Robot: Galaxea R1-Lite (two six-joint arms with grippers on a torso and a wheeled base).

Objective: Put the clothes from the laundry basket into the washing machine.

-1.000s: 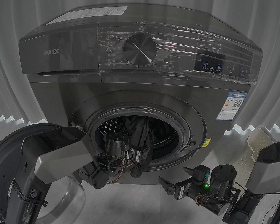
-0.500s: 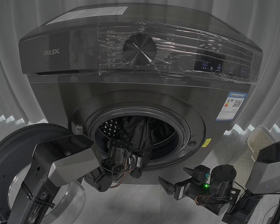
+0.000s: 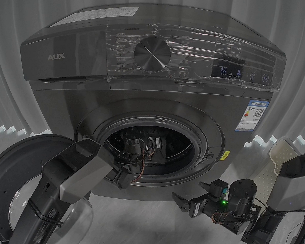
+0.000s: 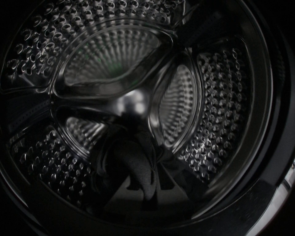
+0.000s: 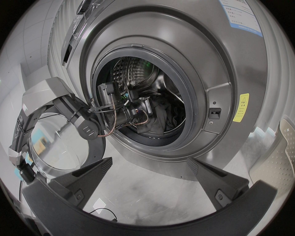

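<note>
Black and spread wide, your right end effector [image 3: 192, 195] hangs outside, below the washing machine [image 3: 153, 103] opening. Your left end effector [image 3: 157, 145] is the nearer one, already through that opening; you cannot tell its grip. The dark clothes [image 4: 139, 172] lie just ahead of it, drooping lengthwise toward the drum [image 4: 215, 101] bottom

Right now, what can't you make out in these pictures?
- Right wrist view: whether the left gripper grips the clothes; its wrist and the dark drum hide that.
- Head view: what the basket holds; right arm and edge cut it off.
- Left wrist view: how many clothes; too dark.
</note>
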